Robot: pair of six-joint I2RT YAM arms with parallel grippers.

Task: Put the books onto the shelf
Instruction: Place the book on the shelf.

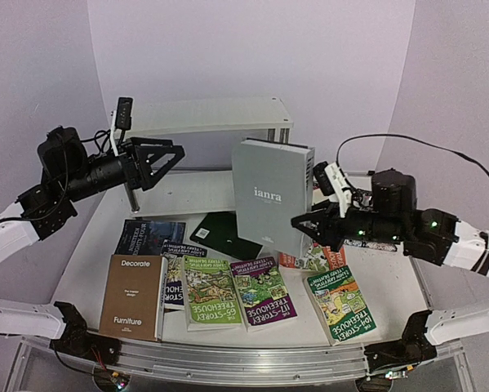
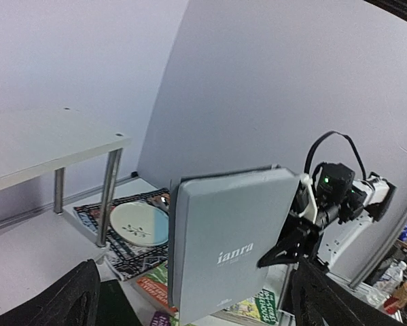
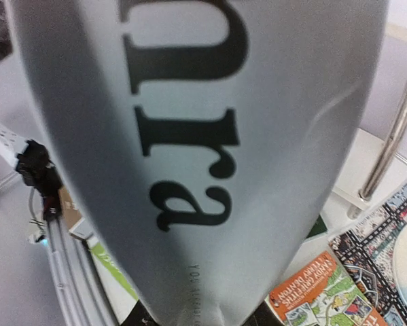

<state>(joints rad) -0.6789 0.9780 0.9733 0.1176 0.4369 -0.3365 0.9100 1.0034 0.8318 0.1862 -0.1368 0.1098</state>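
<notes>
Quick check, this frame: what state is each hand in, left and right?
Left hand: open, holding nothing.
Right hand: closed on the grey ianra book, which stands upright.

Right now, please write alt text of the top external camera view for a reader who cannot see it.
The right gripper holds a grey "ianra" book upright by its lower right edge, in the middle of the scene. The left gripper hangs open beside the white shelf, and colourful paperbacks lie flat in front.
</notes>
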